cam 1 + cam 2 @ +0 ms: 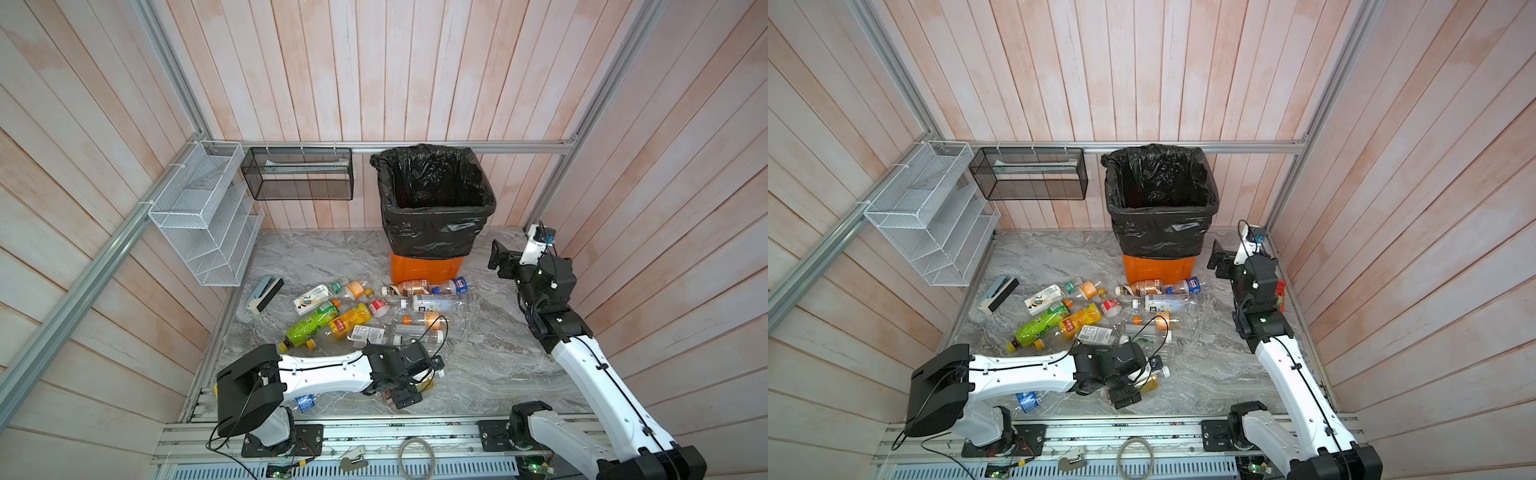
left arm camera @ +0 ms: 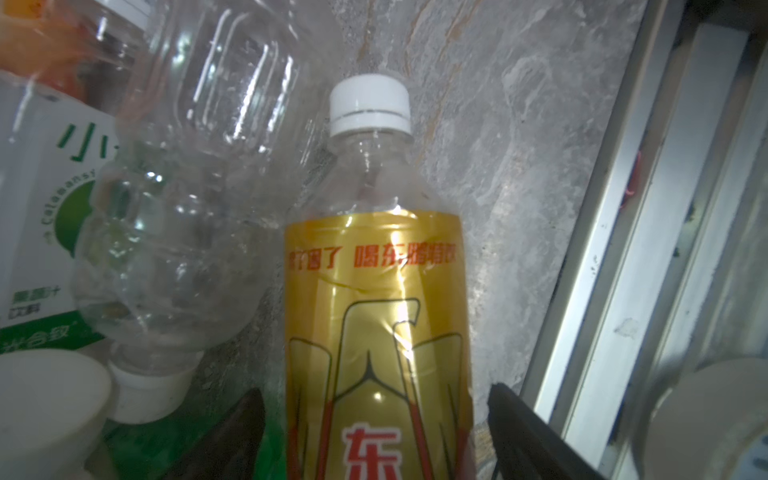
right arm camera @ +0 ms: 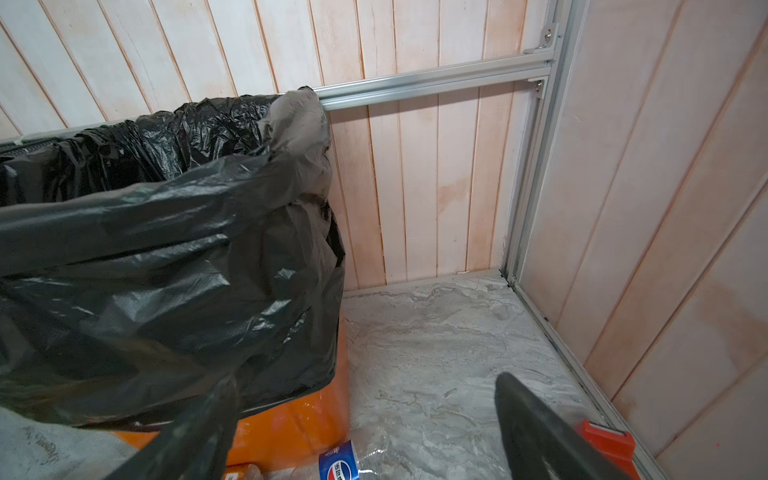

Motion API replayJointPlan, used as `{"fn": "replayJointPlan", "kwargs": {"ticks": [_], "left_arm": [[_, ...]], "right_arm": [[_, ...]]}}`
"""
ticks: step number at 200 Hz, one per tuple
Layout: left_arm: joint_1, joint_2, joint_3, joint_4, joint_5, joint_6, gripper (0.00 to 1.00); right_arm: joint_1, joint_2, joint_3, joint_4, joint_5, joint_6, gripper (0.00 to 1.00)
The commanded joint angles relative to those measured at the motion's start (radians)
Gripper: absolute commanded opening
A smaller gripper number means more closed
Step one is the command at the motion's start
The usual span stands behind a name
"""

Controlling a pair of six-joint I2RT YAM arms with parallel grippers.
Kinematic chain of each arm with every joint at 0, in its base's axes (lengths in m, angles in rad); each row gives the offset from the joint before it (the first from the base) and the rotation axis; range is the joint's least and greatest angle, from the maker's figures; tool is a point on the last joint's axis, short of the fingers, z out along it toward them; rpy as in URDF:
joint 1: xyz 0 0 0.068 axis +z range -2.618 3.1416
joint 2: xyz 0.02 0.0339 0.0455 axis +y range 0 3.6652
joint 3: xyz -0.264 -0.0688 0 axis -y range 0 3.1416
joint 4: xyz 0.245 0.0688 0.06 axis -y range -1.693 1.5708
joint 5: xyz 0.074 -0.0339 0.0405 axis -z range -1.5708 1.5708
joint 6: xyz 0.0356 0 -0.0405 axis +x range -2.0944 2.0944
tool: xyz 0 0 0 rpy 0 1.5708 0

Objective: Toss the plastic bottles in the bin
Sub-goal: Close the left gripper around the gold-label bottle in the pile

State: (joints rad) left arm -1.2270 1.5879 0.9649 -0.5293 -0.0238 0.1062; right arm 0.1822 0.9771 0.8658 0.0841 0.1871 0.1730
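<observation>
Nearest the front rail, the left tool (image 2: 374,390) sits low over the marbled grey surface (image 1: 490,357). Its fingers (image 2: 536,436) are spread to either side of a lying gold-labelled bottle (image 2: 374,291) with a white cap. A sliver of gap shows on each side, so nothing is pinched. Just beside that bottle lie a crushed clear bottle (image 2: 174,249) and a white-and-green labelled bottle (image 2: 37,199). A blue-labelled bottle (image 1: 305,402) lies under the left forearm.

Further in, the other plastic bottles (image 1: 436,305) lie on their sides in a loose heap in the middle of the surface. Among them, a green-labelled bottle (image 1: 307,330) lies just beside an orange-labelled bottle (image 1: 349,321). At the far edge of the heap, a Pepsi-labelled bottle (image 1: 455,286) lies just beside the foot of the bin.

The bin (image 1: 428,268) stands against the back wall, orange below a glossy black bag (image 1: 432,232) folded over its rim. In both top views its inside shows only dark liner, and what lies at the bottom cannot be told. The right tool (image 1: 498,255) hangs near the bin's right side, its fingers spread wide and holding nothing.

Farthest, a black mesh basket (image 1: 297,195) on the back wall holds a pale flat item (image 1: 307,165). A white wire rack (image 1: 199,216) hangs on the left wall.
</observation>
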Motion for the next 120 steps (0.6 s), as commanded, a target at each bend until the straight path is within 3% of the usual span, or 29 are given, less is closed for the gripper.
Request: {"fn": "replayJointPlan", "kwargs": {"ticks": [1, 94, 120], "left_arm": [[-0.005, 0.029, 0.033, -0.011, 0.051, 0.028, 0.84], [-0.005, 0.115, 0.050, -0.014, 0.107, 0.036, 0.77], [-0.005, 0.119, 0.056, -0.010, 0.100, 0.037, 0.69]], "right_arm": [[-0.009, -0.019, -0.024, 0.024, 0.034, 0.022, 0.96], [-0.036, -0.026, -0.082, 0.023, 0.054, 0.062, 0.97], [-0.044, -0.032, -0.091, 0.022, 0.057, 0.065, 0.97]]}}
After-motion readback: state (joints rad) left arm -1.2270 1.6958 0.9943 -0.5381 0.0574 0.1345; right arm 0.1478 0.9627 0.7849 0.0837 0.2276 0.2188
